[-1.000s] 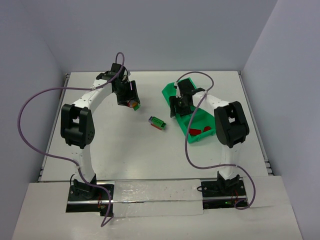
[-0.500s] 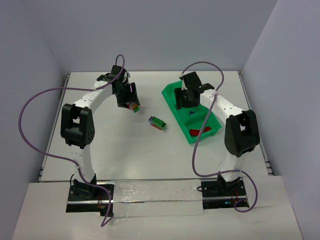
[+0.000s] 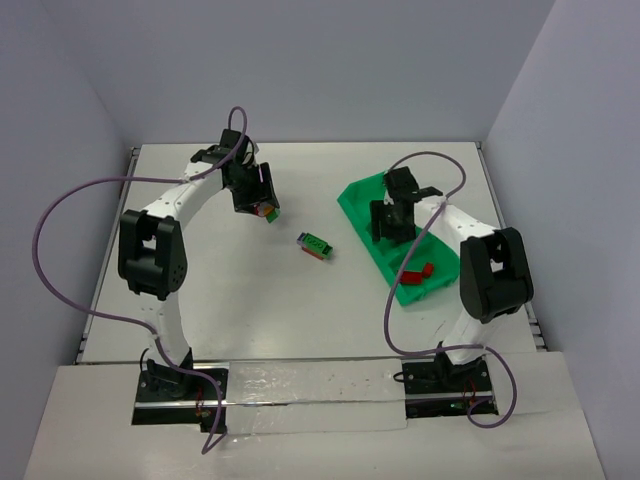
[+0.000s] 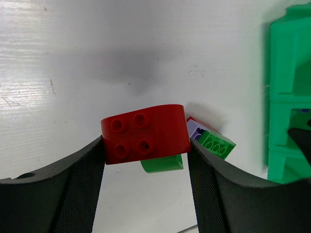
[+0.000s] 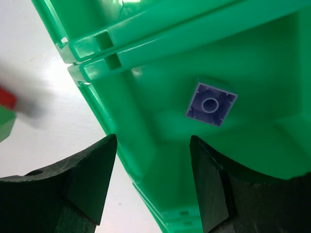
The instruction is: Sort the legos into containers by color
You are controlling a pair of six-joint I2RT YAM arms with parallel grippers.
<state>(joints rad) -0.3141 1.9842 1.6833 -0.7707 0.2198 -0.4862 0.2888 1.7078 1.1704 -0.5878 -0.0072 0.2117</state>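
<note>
My left gripper [image 3: 263, 208] is shut on a red curved brick [image 4: 146, 133] with a green piece [image 4: 163, 164] stuck under it, and holds it above the table [image 4: 97, 58]. A green, purple and red brick cluster [image 3: 315, 245] lies on the table between the arms; it also shows in the left wrist view [image 4: 211, 141]. The green tray [image 3: 358, 203] lies at the right. My right gripper [image 3: 390, 232] hangs open and empty over a middle compartment [image 5: 252, 58] that holds a purple brick [image 5: 211, 104] lying upside down. Red bricks [image 3: 418, 272] lie in the tray's near compartment.
The tray's edge shows at the right of the left wrist view [image 4: 286, 97]. White walls close the table at the back and sides. A blurred red and green shape [image 5: 6, 111] sits on the table left of the tray.
</note>
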